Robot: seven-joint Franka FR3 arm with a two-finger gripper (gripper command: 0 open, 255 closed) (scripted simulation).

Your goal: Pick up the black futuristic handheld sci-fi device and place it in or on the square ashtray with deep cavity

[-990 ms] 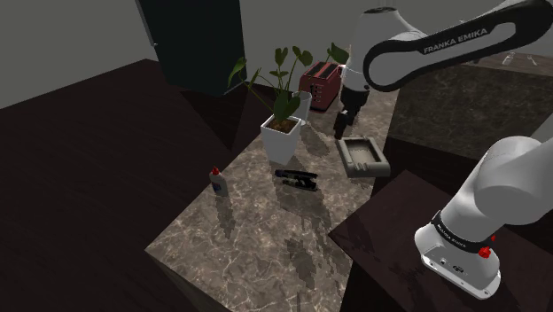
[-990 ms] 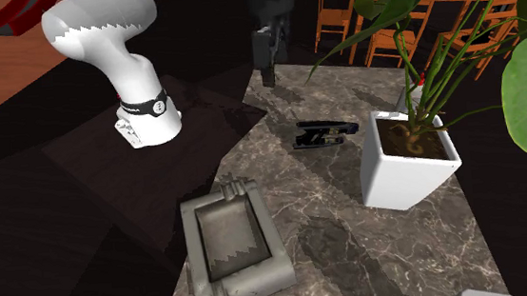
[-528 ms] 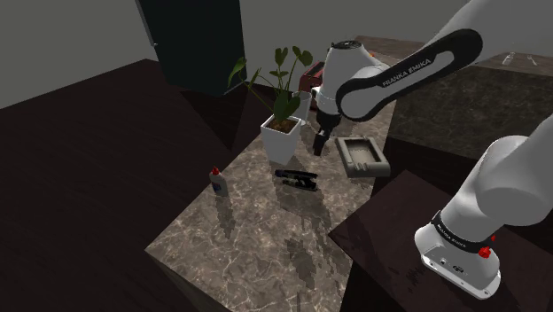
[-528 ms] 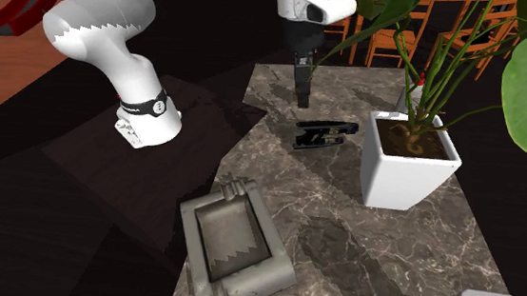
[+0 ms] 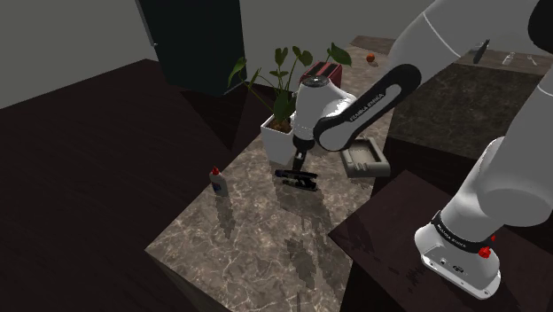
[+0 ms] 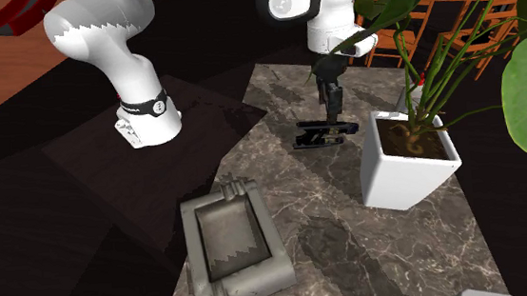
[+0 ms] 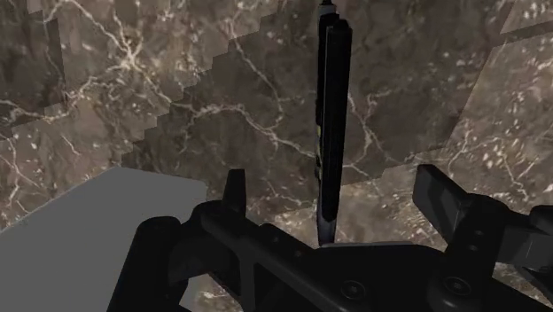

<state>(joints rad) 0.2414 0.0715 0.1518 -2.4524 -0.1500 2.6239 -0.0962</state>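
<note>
The black handheld device lies flat on the dark marble tabletop; it is also visible as the device beside the white plant pot. My gripper hangs just above it, fingers pointing down, gripper over the device's middle. In the wrist view the long, narrow device runs away from the hand, its near end between the open fingers, which do not touch it; gripper. The square grey ashtray with a deep cavity sits on the table apart from the device, ashtray.
A white pot with a tall leafy plant stands close behind the device, pot. A small white bottle with a red cap stands near the table's edge. A red toaster is at the far end.
The arm has swung from near the toaster and ashtray toward the shoulder view's left and come down, so the gripper now hangs right over the device. The device and ashtray have not moved.
</note>
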